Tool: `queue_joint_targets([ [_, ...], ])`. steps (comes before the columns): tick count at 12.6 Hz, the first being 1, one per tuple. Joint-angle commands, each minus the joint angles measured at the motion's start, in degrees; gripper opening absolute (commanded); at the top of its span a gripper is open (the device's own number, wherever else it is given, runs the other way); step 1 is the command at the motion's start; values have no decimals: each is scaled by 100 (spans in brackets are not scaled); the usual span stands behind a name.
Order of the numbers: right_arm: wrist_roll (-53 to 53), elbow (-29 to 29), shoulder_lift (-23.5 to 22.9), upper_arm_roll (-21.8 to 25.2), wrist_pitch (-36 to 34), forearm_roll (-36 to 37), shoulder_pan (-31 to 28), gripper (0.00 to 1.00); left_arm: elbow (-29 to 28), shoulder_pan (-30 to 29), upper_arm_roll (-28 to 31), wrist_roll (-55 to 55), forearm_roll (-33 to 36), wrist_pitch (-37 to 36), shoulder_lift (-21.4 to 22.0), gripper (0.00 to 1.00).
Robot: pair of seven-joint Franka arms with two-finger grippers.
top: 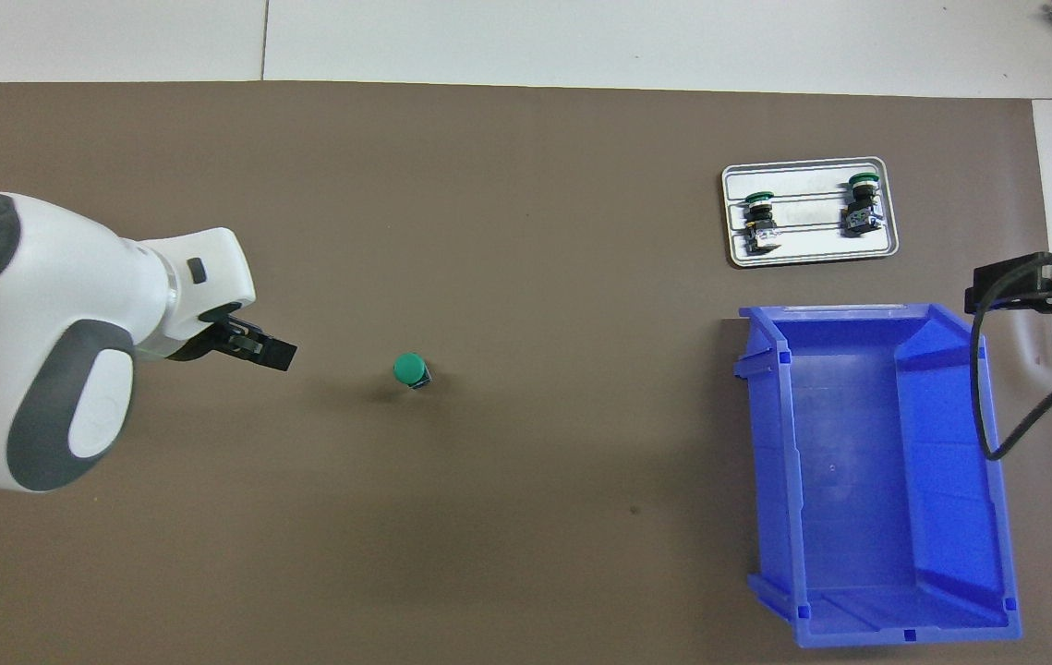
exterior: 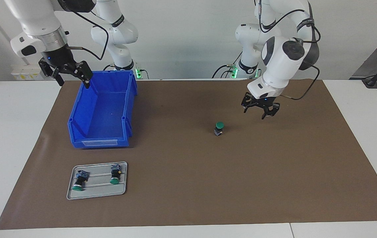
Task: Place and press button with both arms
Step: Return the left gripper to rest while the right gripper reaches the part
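The right arm's black two-finger gripper (exterior: 70,75) hangs in the air over the rim of the open blue plastic storage bin (exterior: 102,110) at the end of that bin farthest from the robots, its fingers spread wide and holding nothing; this arm waits. The bin, with nothing seen inside, rests on the brown table mat (exterior: 188,185) toward the right arm's end of the table.

The left arm's black two-finger gripper (exterior: 261,111) is up in the air over bare mat toward the left arm's end, its fingers parted and holding nothing, clear of the button. In the overhead view the same gripper (top: 258,348) shows beside the white wrist, with open mat between it and the green cap.

About as far from the robots as the left gripper, near the middle of the mat, the small push-button switch with a round green cap, black body and blue-grey terminal block (exterior: 219,128) stands upright on its block, cap on top, touched by neither gripper; from overhead its green cap (top: 410,368) faces the camera.

Farthest from the robots, just past the bin, a flat grey metal tray with raised rim (exterior: 122,191) carries two more green-capped push-button switches (exterior: 78,181) (exterior: 115,175), both lying on their sides, apart from each other.
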State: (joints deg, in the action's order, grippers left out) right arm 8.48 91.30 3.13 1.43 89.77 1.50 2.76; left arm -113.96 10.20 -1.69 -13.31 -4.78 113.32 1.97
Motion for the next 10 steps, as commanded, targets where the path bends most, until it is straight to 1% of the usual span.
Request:
queue_joint_targets([
  [1, 634, 11, -171, -99, 189, -26, 487, 100, 390, -439, -42, 127, 100, -659, 207, 100],
  [3, 1058, 72, -339, -108, 619, -149, 1101, 100, 1048, -712, -42, 118, 100, -1178, 119, 100],
  [4, 1434, 20, -514, -125, 743, -167, 1426, 100, 1460, -765, -33, 118, 135, -1398, 32, 100],
  [5, 1942, 2, -689, -142, 1040, -202, 1847, 100, 1882, -766, -33, 118, 327, -1627, -117, 100],
  [6, 2495, -7, -952, -143, 1426, -194, 2286, 100, 2225, -757, -42, 109, 494, -1864, -231, 100],
  [7, 2945, -85, -1268, -143, 1812, -185, 2639, 100, 2516, -757, -42, 101, 487, -2040, -337, 100],
  [9, 3597, -401, -2041, -143, 2498, -141, 3263, 100, 2912, -748, -42, 101, 470, -2383, -513, 100],
  [10, 3922, -420, -2349, -143, 2841, -98, 3545, 100, 3149, -748, -59, 109, 452, -2515, -575, 100],
])
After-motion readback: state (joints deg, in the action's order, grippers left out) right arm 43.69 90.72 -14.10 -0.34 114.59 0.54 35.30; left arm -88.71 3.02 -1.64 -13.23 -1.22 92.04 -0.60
